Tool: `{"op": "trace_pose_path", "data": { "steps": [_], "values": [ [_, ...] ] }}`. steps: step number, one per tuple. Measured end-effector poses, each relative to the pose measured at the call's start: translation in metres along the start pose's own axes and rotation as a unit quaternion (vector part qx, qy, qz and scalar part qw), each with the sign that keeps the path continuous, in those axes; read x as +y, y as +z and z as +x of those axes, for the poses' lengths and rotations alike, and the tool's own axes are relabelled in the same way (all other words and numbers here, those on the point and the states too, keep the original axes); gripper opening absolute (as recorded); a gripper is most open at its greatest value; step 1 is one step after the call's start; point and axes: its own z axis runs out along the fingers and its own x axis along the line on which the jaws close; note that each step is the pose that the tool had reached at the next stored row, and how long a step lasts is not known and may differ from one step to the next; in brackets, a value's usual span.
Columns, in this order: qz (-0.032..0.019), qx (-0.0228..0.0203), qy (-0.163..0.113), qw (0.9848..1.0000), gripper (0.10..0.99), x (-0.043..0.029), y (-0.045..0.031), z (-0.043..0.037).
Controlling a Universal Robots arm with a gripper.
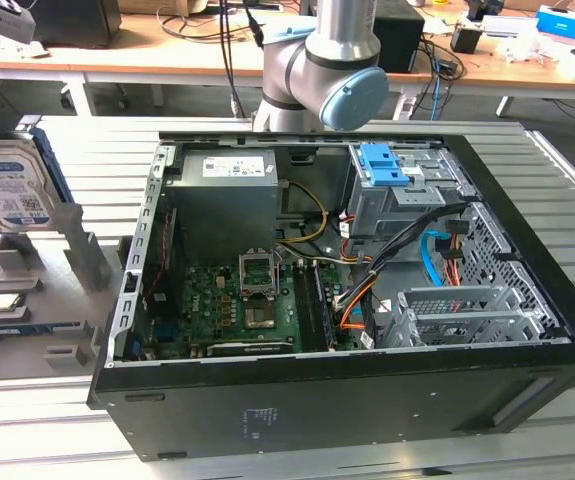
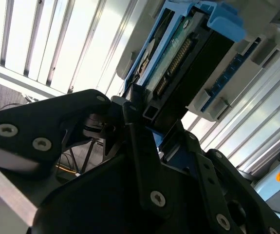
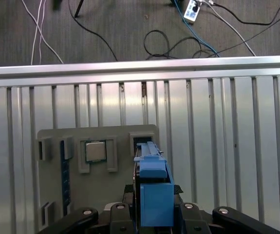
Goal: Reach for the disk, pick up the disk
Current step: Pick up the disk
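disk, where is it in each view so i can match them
Exterior view: disk upright at the exterior view's far left edge.
Second wrist view: edge-on, connector row showing.
First wrist view: edge-on, blue rail toward camera, beside the chip in the grey holder.
Shared landmark: slatted metal table.

The tool (image 3: 154, 217) clasps the blue-railed disk (image 3: 153, 170) over a grey holder (image 3: 101, 195).

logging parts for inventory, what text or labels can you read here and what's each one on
No text here can be read.
White-and-blue label on the disk: print and barcodes too small to read.
White label on the power supply: too small to read.
Pale print on the case side: blurred.
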Motion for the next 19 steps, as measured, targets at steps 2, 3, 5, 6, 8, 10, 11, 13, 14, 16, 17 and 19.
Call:
{"op": "trace_pose_path", "data": {
  "steps": [2,3,5,6,8,10,11,13,14,16,17,19],
  "values": [
    [0.0,0.0,0.0,1.0,0.369,-0.0001,-0.0018,-0.0001],
    [0.0,0.0,0.0,1.0,0.369,-0.0002,-0.0035,-0.0002],
    [0.0,0.0,0.0,1.0,0.369,-0.0003,-0.0055,-0.0004],
    [0.0,0.0,0.0,1.0,0.369,-0.0004,-0.0063,-0.0004],
    [0.0,0.0,0.0,1.0,0.369,-0.0005,-0.0106,-0.0006],
    [0.0001,0.0,0.0,1.0,0.369,-0.0007,-0.0146,-0.0008],
    [0.0,0.0,0.0,1.0,0.369,-0.0008,-0.0157,-0.0009],
    [0.0,0.0,0.0,1.0,0.369,-0.0009,-0.0194,-0.001],
    [0.0,0.0,0.0,1.0,0.369,-0.0009,-0.0225,-0.0012],
    [0.0,0.0,0.0,1.0,0.369,-0.0009,-0.0272,-0.0015],
    [0.0,0.0,0.0,1.0,0.369,-0.0008,-0.0297,-0.0018],
    [0.0,0.0,0.0,1.0,0.369,-0.0008,-0.0323,-0.002]
  ]
}}
